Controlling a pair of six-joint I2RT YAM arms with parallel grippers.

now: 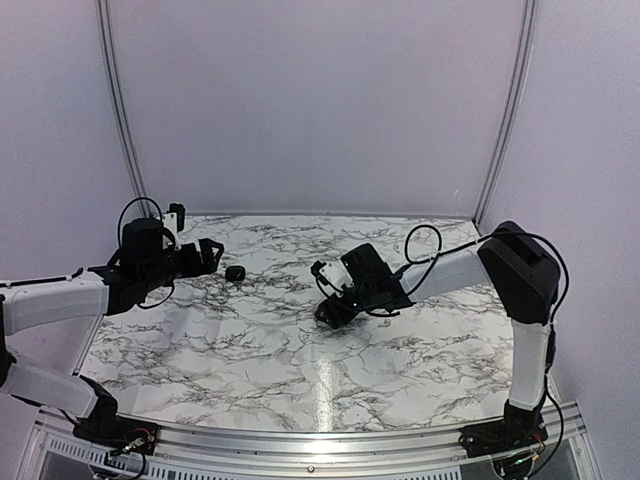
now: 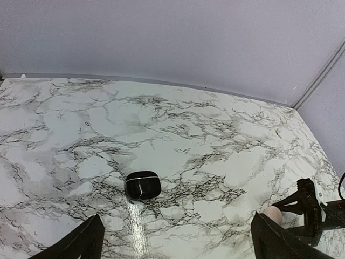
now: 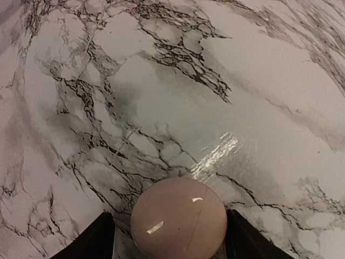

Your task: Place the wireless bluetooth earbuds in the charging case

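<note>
Early in the task, by the look of it. No earbud is seen seated in anything.

The small rounded pinkish-cream charging case is found at the lower middle of the right wrist view, resting on the white, black-veined marble tabletop. Only a smooth glossy dome with a fine seam is shown, with no hollow, so it is judged to be shut or turned dome-up. In the overhead view it is hidden under the right gripper, just right of the frame's centre.

The case is straddled by that gripper's black fingers. A sliver of marble is seen between the case and the lower-left finger, while the lower-right one is at or against it. A firm pinch is not shown.

The left gripper is held with its fingers spread wide, nothing between them. A small glossy black rounded piece with a thin pale line across it lies just ahead, at the lower middle of the left wrist view. Whether it is an earbud cannot be told.

What is left, then, is nearly everything: the case is to be secured and its hollow exposed, and both earbuds are to be found, lifted and seated.
</note>
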